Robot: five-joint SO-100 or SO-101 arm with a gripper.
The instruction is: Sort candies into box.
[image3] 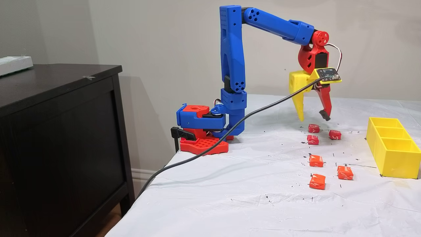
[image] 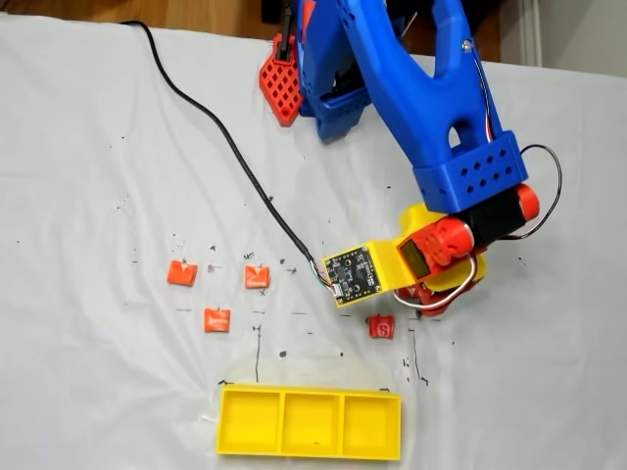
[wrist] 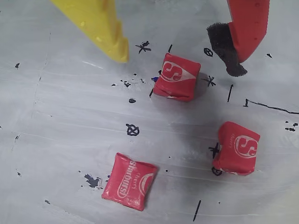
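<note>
My gripper (image3: 313, 118) hangs open and empty above the white cloth, its yellow finger (wrist: 100, 25) and red padded finger (wrist: 243, 32) spread wide. Three red candies lie under it in the wrist view: one (wrist: 176, 77) between the fingertips, one (wrist: 236, 148) to the lower right, one (wrist: 129, 181) to the lower left. In a fixed view one red candy (image: 381, 326) peeks out beside the wrist, and three orange candies (image: 181, 272) (image: 257, 276) (image: 217, 319) lie to its left. The yellow box (image: 309, 452) with three empty compartments sits at the near edge.
A black cable (image: 225, 137) runs across the cloth to the wrist camera board (image: 355, 272). The arm's base (image3: 202, 131) is clamped at the table's far edge. A dark cabinet (image3: 59, 131) stands beside the table. Pen marks dot the cloth.
</note>
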